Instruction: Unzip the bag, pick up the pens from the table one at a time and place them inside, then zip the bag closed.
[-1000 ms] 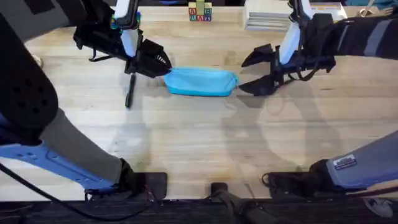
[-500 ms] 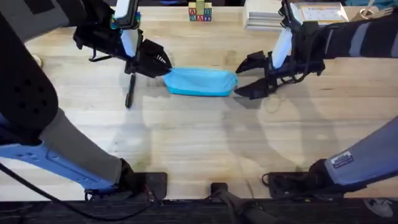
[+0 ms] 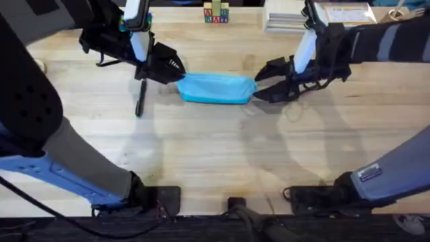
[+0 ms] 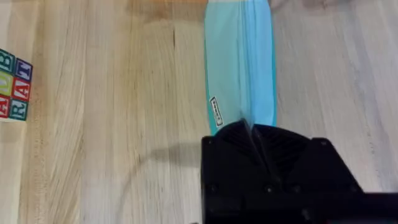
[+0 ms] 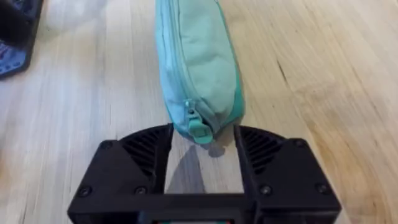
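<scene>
left gripper (image 3: 176, 70) clamped shut, right gripper (image 3: 259, 84) spread open

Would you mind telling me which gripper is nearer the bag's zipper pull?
Right. The right gripper brackets the zipper pull, open; the left gripper pinches the bag at its opposite end.

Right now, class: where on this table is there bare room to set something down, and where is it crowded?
Free: the broad bare strip of table between the bag and the arm bases. Crowded: the bag's row, with the left gripper at one end, the right gripper straddling the other, and a black pen beside the left gripper. Farther back stand letter blocks and stacked books.
</scene>
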Action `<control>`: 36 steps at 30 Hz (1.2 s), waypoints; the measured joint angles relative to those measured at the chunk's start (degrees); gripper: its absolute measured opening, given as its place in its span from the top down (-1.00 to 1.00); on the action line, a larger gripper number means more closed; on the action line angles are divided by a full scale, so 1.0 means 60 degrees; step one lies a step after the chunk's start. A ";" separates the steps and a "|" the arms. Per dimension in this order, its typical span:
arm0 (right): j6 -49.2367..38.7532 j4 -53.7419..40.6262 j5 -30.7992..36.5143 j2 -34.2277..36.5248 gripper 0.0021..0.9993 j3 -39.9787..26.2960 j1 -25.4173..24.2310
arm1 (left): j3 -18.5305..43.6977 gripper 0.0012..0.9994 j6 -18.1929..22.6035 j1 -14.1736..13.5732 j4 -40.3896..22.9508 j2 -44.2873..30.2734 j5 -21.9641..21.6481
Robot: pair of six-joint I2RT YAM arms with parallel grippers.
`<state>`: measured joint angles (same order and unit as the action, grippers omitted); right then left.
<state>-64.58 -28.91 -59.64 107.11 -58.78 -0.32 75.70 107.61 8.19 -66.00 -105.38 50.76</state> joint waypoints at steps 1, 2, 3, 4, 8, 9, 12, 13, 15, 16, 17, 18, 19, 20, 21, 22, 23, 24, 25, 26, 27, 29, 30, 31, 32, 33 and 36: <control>0.0000 0.0000 0.0000 0.0000 -0.26 0.0000 0.0000 | 0.0000 0.92 0.0000 0.0000 0.0000 -0.0001 0.0004; 0.0000 0.0000 0.0000 0.0000 -0.22 0.0000 0.0000 | 0.0000 0.92 0.0000 0.0000 0.0000 0.0000 0.0004; -0.0001 0.0004 0.0000 0.0000 -0.04 0.0000 0.0000 | 0.0000 0.92 0.0000 0.0000 0.0000 0.0000 0.0004; 0.0000 0.0012 0.0000 0.0000 0.06 0.0000 0.0000 | 0.0000 0.92 0.0000 0.0000 0.0000 -0.0001 0.0004; -0.0003 0.0029 0.0000 0.0000 0.22 0.0000 0.0000 | 0.0000 0.92 0.0000 0.0000 0.0000 0.0000 0.0001; 0.0000 0.0029 0.0000 0.0000 0.24 0.0000 0.0000 | 0.0000 0.92 0.0000 0.0000 0.0000 0.0000 0.0004; 0.0000 0.0029 0.0000 0.0000 0.27 0.0000 0.0000 | 0.0000 0.92 0.0000 0.0000 0.0000 -0.0003 0.0003; 0.0000 0.0029 0.0000 0.0000 0.29 0.0000 0.0000 | 0.0000 0.92 0.0000 0.0000 0.0000 0.0000 0.0004; 0.0000 0.0026 0.0000 0.0000 0.34 0.0000 0.0000 | 0.0000 0.92 0.0000 0.0000 0.0000 -0.0002 0.0004; 0.0000 0.0026 0.0000 0.0000 0.35 0.0000 0.0000 | 0.0000 0.92 0.0000 0.0000 0.0000 0.0000 0.0004; -0.0011 0.0033 -0.0004 0.0000 0.43 0.0000 0.0000 | 0.0000 0.92 0.0000 0.0000 0.0000 0.0000 0.0004; -0.0024 0.0034 -0.0007 -0.0003 0.56 0.0000 0.0000 | 0.0000 0.92 0.0000 0.0000 0.0000 0.0000 0.0004; -0.0012 0.0033 -0.0011 0.0000 0.72 0.0000 0.0000 | 0.0000 0.92 0.0000 0.0000 0.0004 0.0000 0.0004; -0.0016 0.0030 -0.0011 0.0000 0.80 0.0000 0.0000 | 0.0000 0.92 0.0000 0.0000 0.0004 0.0000 0.0004; -0.0028 0.0020 -0.0007 0.0000 0.83 0.0000 0.0000 | 0.0000 0.92 0.0000 0.0000 0.0004 0.0000 0.0004; -0.0029 0.0018 -0.0007 0.0000 0.84 0.0000 -0.0004 | 0.0000 0.92 0.0000 0.0000 0.0004 0.0000 0.0004; -0.0029 0.0018 -0.0007 0.0000 0.84 0.0000 -0.0004 | 0.0000 0.92 0.0000 0.0000 0.0004 -0.0003 0.0004; -0.0030 0.0018 -0.0007 -0.0003 0.85 0.0000 -0.0004 | 0.0000 0.92 0.0000 0.0000 0.0004 0.0000 0.0004; -0.0029 0.0026 0.0000 0.0000 0.93 0.0000 -0.0004 | 0.0000 0.92 0.0000 0.0000 0.0000 0.0000 0.0000; -0.0030 0.0033 0.0000 0.0000 0.93 0.0000 -0.0004 | 0.0000 0.92 0.0000 0.0000 0.0001 0.0000 0.0001; -0.0029 0.0033 -0.0002 0.0000 0.93 0.0000 -0.0004 | 0.0000 0.92 0.0000 0.0000 0.0004 0.0000 0.0000; -0.0029 0.0033 -0.0001 0.0000 0.94 0.0000 -0.0004 | 0.0000 0.92 0.0000 0.0000 0.0004 0.0000 0.0000; -0.0033 0.0033 0.0000 0.0000 0.94 0.0000 -0.0004 | 0.0000 0.92 0.0000 0.0000 0.0001 0.0000 0.0000; -0.0033 0.0033 0.0000 0.0000 0.94 0.0000 -0.0004 | 0.0000 0.92 0.0000 0.0000 0.0004 0.0000 0.0002; -0.0030 0.0033 0.0000 0.0000 0.94 0.0000 -0.0004 | 0.0000 0.92 0.0000 0.0000 0.0003 0.0000 0.0000; -0.0029 0.0033 0.0000 0.0000 0.94 0.0000 -0.0012 | 0.0000 0.92 0.0000 0.0000 0.0003 0.0000 0.0000; 0.0139 0.0029 -0.0096 0.0000 0.94 0.0000 -0.0089 | 0.0000 0.92 0.0000 0.0000 0.0004 0.0000 0.0000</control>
<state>-63.74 -28.73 -60.21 107.11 -58.78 -0.85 75.70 107.61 8.19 -65.98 -105.38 50.76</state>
